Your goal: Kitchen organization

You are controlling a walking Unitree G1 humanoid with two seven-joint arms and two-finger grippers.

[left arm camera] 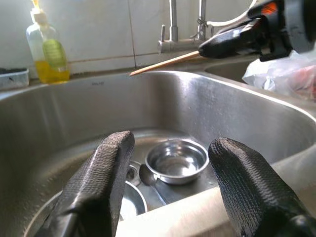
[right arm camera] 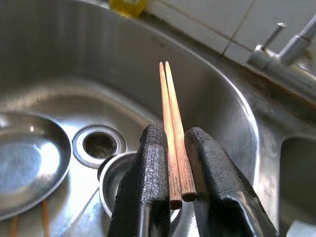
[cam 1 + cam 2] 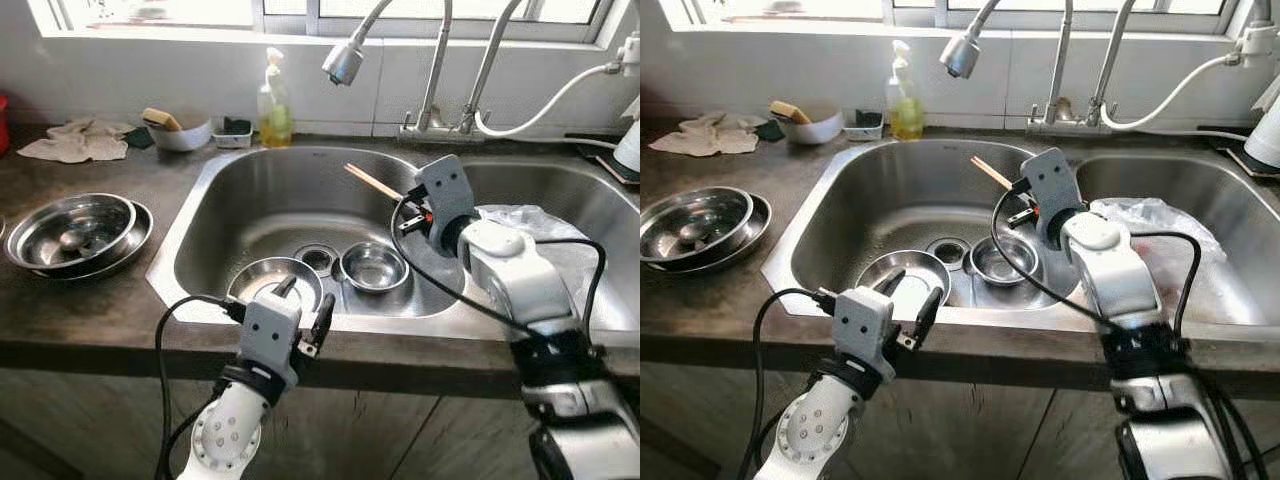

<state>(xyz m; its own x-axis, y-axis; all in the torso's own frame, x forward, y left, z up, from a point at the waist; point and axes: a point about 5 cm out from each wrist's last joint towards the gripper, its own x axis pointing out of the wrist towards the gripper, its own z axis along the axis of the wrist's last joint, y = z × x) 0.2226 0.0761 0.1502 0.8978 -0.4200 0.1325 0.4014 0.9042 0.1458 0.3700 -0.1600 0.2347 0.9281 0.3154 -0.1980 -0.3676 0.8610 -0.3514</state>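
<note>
My right gripper [image 3: 405,208] is shut on a pair of wooden chopsticks [image 3: 372,181] and holds them over the left sink basin [image 3: 210,215], tips pointing toward the back left. Between the black fingers [image 2: 148,173] the chopsticks [image 2: 173,148] lie side by side. Below them sit a small steel bowl [image 3: 373,266] and a shallow steel plate [image 3: 262,280] by the drain [image 3: 317,258]. Another chopstick [image 2: 43,217] lies on the basin floor near the plate. My left gripper [image 3: 303,308] is open, hovering at the sink's front rim with nothing between its fingers [image 1: 98,182].
Stacked steel bowls [image 3: 75,232] rest on the dark counter at the left. A soap bottle [image 3: 274,105], a white bowl with a sponge [image 3: 178,130] and a cloth [image 3: 75,140] line the back. A plastic bag [image 3: 530,225] lies in the right basin. The faucet head [image 3: 343,62] hangs above.
</note>
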